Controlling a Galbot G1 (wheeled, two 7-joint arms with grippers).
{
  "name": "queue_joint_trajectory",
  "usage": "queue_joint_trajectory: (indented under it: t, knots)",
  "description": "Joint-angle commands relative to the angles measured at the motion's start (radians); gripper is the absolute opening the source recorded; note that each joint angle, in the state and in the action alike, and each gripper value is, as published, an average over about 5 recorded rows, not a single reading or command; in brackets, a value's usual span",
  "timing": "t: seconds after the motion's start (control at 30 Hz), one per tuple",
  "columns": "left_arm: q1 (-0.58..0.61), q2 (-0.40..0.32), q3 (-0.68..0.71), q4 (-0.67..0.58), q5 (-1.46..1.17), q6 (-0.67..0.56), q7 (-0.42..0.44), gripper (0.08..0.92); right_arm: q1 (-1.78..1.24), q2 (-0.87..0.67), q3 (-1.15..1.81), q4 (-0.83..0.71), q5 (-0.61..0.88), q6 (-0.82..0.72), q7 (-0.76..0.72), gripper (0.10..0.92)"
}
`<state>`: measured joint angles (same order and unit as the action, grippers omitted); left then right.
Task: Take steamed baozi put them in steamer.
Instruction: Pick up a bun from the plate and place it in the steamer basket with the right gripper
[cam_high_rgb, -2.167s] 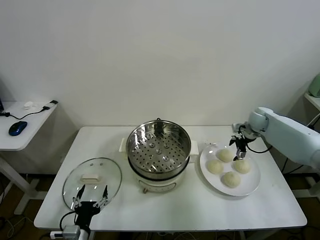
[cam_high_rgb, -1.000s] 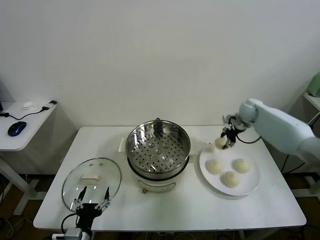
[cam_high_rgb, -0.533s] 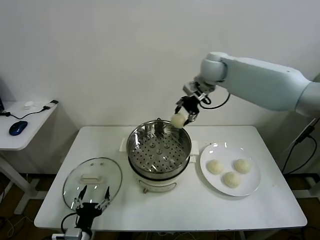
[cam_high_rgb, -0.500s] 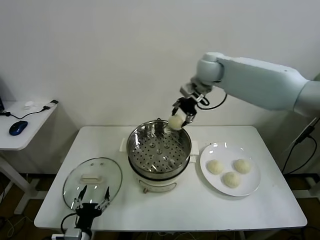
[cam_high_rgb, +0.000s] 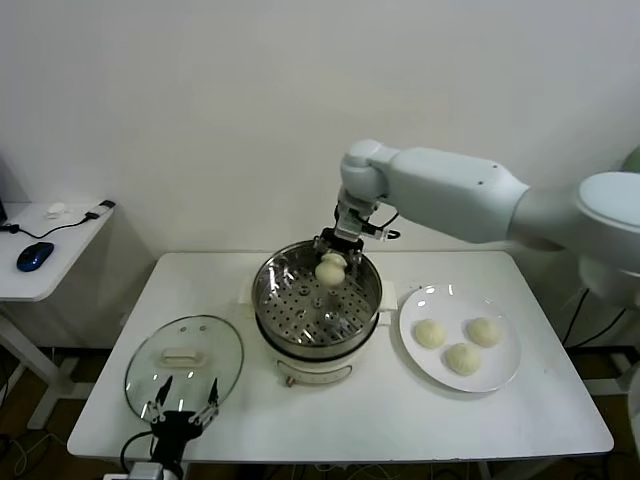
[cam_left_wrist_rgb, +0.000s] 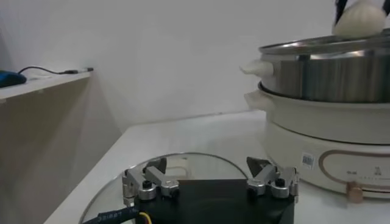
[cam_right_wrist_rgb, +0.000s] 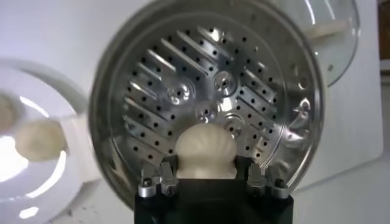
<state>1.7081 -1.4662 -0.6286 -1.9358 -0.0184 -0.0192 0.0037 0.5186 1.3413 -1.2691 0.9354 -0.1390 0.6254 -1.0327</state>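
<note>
My right gripper (cam_high_rgb: 332, 262) is shut on a cream-white baozi (cam_high_rgb: 330, 269) and holds it over the far side of the steamer (cam_high_rgb: 317, 310), just above its perforated tray (cam_high_rgb: 305, 300). In the right wrist view the baozi (cam_right_wrist_rgb: 205, 150) sits between the jaws of the right gripper (cam_right_wrist_rgb: 206, 176) above the tray (cam_right_wrist_rgb: 201, 103). Three more baozi (cam_high_rgb: 430, 334) (cam_high_rgb: 484, 331) (cam_high_rgb: 463, 358) lie on the white plate (cam_high_rgb: 505, 377). My left gripper (cam_high_rgb: 182, 404) is open and empty at the table's front left, by the glass lid (cam_high_rgb: 184, 361).
The glass lid also shows in the left wrist view (cam_left_wrist_rgb: 164, 164), under my left gripper (cam_left_wrist_rgb: 210, 179), with the steamer (cam_left_wrist_rgb: 329, 115) beyond it. A side table (cam_high_rgb: 45, 250) with a blue mouse (cam_high_rgb: 34, 255) stands at far left.
My right gripper lifted one baozi from the plate, carried it left and lowered it over the steamer. The plate went from several baozi to three. The left arm has not moved.
</note>
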Motion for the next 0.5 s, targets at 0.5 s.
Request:
queue_joint_trajectory:
  t: [0.5]
  knots:
    - [-0.012, 0.0, -0.004, 0.023, -0.004, -0.005, -0.009, 0.823, -0.158, 0.139, 0.152, -0.301, -0.162, 0.179, 0.087, 0.768]
